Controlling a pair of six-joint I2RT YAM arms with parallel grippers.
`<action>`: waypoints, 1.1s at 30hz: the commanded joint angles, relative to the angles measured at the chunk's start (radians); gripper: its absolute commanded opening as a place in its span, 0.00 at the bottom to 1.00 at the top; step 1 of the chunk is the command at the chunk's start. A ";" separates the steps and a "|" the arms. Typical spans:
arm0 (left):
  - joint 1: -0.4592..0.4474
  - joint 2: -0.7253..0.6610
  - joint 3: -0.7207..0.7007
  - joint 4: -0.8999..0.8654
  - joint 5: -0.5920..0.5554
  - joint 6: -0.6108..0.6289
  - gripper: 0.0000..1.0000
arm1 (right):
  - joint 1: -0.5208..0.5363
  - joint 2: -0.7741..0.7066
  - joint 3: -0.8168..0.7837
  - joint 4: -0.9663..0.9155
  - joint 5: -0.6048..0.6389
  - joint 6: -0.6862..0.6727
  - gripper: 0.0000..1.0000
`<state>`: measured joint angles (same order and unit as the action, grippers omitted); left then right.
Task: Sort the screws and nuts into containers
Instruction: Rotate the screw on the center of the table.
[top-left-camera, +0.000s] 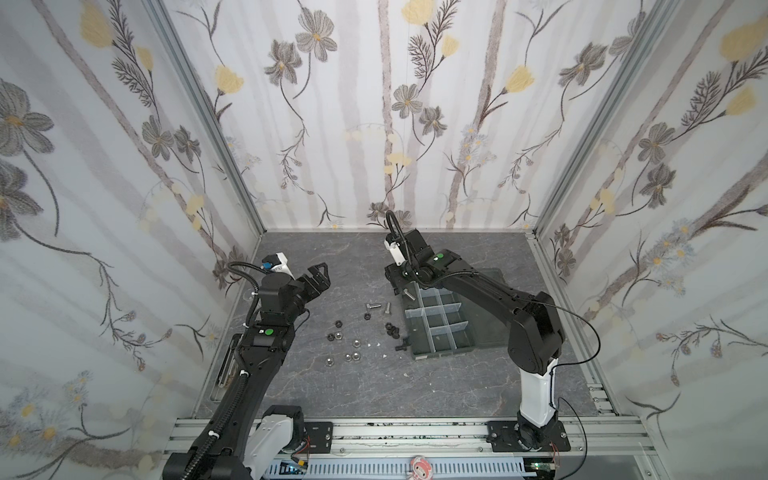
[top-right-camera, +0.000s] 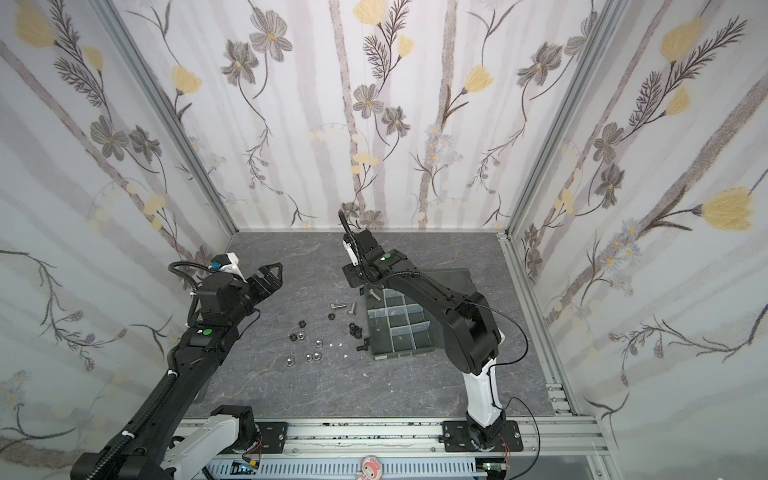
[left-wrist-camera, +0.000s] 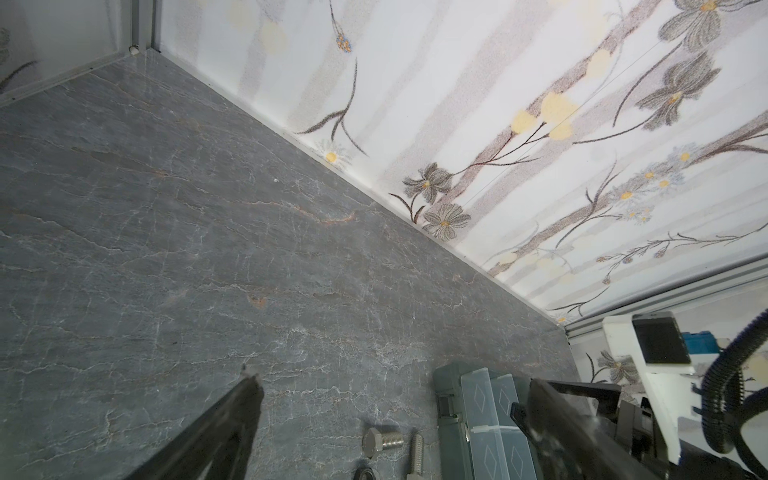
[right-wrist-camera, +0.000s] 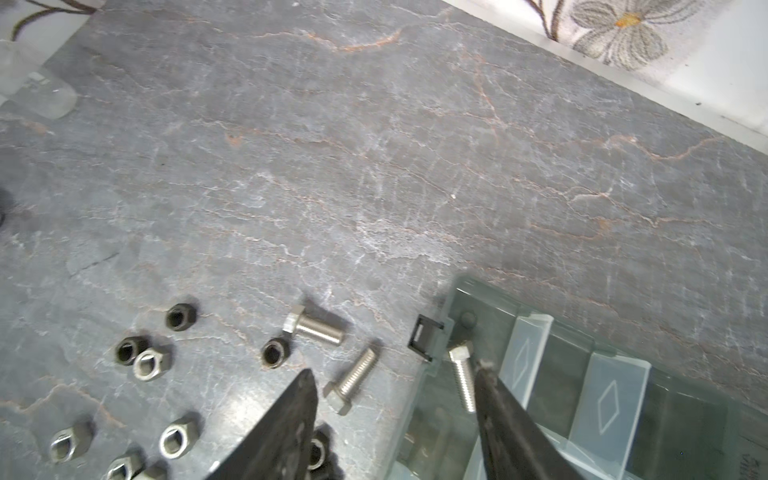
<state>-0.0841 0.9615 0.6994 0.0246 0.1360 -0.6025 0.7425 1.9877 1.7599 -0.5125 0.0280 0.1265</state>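
Right gripper (right-wrist-camera: 395, 368) stands parted, a screw (right-wrist-camera: 463, 378) beside one finger, over the containers (right-wrist-camera: 532, 353); left gripper (left-wrist-camera: 392, 378) gapes wide.

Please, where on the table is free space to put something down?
Bare table lies along the back wall, beyond the screws, and again toward the front rail, past the nuts. Crowded: the strip beside the organizer box, where screws and nuts lie.

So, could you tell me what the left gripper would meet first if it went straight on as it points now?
Probably the bare table: the left gripper, jaws open, slants down toward it, short of the back wall. Depth is unclear, so take that loosely.
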 joint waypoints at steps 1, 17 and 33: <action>-0.001 -0.006 -0.010 0.003 0.014 -0.013 1.00 | 0.028 0.022 0.030 -0.029 -0.005 -0.015 0.57; 0.001 -0.043 -0.048 -0.009 -0.008 -0.010 1.00 | 0.113 0.183 0.098 -0.014 -0.073 0.013 0.54; 0.000 -0.020 -0.063 0.012 -0.009 -0.014 1.00 | 0.123 0.314 0.114 0.003 -0.075 0.010 0.50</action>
<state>-0.0837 0.9386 0.6334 0.0113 0.1322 -0.6064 0.8658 2.2944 1.8633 -0.5213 -0.0460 0.1410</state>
